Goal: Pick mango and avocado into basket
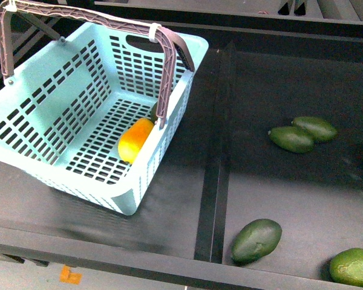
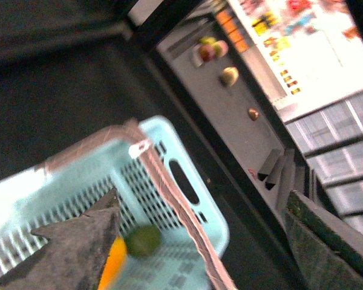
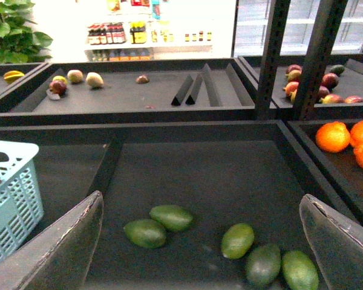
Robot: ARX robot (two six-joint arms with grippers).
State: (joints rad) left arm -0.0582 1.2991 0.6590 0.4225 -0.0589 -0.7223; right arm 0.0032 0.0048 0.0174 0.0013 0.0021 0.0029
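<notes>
Nearest the front camera, at the desk's near edge, lie a dark green avocado [image 1: 256, 240] and, further toward the right corner, a paler, rounder green fruit [image 1: 353, 266]. Neither arm shows in that view.

Over on the left, the basket [image 1: 45, 106] sits tilted, handles up. The mango [image 1: 135, 139] already rests on its slotted floor, its long axis running from the near wall toward the far right corner. Just past its far end, half hidden by the handle, is a dark green shape [image 1: 153, 112]; the left wrist view shows a blurred green fruit [image 2: 143, 240] next to the orange one [image 2: 112, 270], so one avocado appears to be inside too. If so, the task looks close to done, though the blur leaves that uncertain.

Whatever remains turns on the right side. The loose avocados all lie in the right-hand bay, beyond the dark divider [image 1: 215, 169] from the basket. The right hand [image 3: 206, 238] hangs above that bay with its fingers spread wide and nothing between them; a pair of avocados [image 3: 158, 225] and a group of three [image 3: 263, 261] lie below and ahead of it. Most lie with their long axes crosswise or slanted to the hand's opening.

The left hand [image 2: 78, 238] is over the basket; both dark fingers show, spread wide apart. It grips nothing visible.

Should another avocado be needed, the right arm is clearly nearer, and would carry it leftward over the divider.
</notes>
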